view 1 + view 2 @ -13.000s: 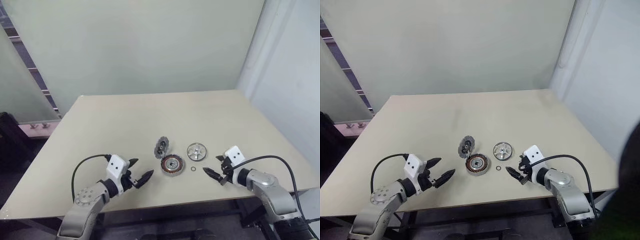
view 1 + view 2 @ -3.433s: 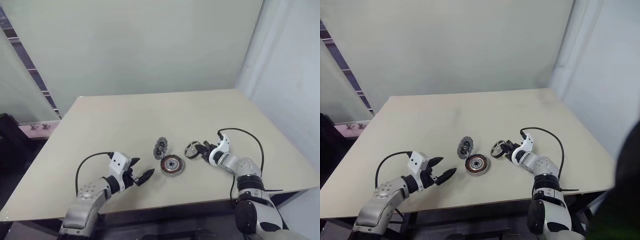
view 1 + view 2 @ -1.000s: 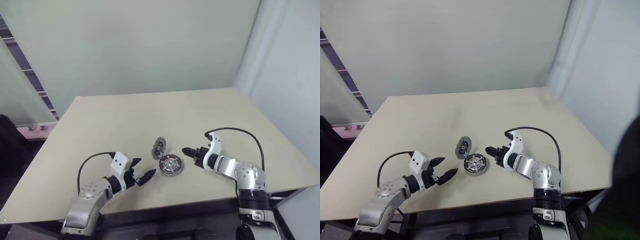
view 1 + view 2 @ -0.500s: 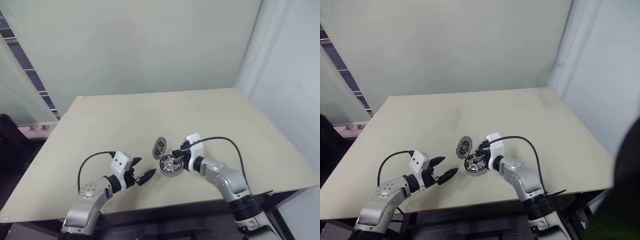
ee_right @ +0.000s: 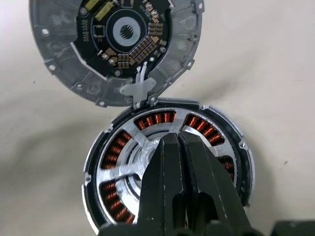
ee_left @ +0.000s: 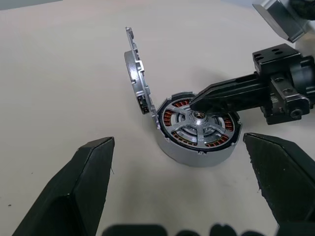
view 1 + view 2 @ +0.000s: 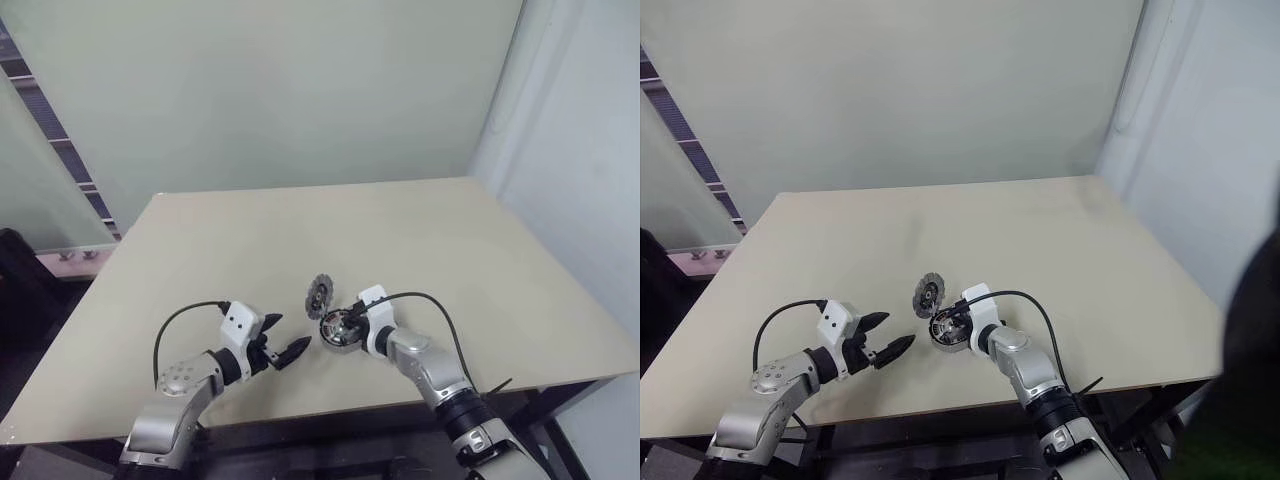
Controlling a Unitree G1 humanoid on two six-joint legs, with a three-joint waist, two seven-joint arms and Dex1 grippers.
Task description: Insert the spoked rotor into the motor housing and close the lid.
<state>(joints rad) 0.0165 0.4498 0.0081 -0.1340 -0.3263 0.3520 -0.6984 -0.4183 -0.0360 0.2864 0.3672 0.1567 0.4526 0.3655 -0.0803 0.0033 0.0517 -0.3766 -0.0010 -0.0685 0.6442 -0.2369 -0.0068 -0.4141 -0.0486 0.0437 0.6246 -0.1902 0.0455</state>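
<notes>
Left eye view: on the beige table (image 7: 430, 240), the motor housing (image 7: 340, 329) lies near the front edge, the lid (image 7: 321, 293) standing tilted just behind it. The left gripper (image 7: 287, 351) sits just beside the housing, fingers spread and empty.

Left wrist view: the spoked rotor (image 6: 197, 128) sits inside the housing, copper windings showing between its spokes. The right gripper (image 6: 197, 103), fingers pressed together, rests its tip at the rotor's hub.

Right wrist view: the closed fingers (image 5: 172, 191) point over the rotor; the lid's circuit-board face (image 5: 115, 42) stands open, touching the housing's rim.
</notes>
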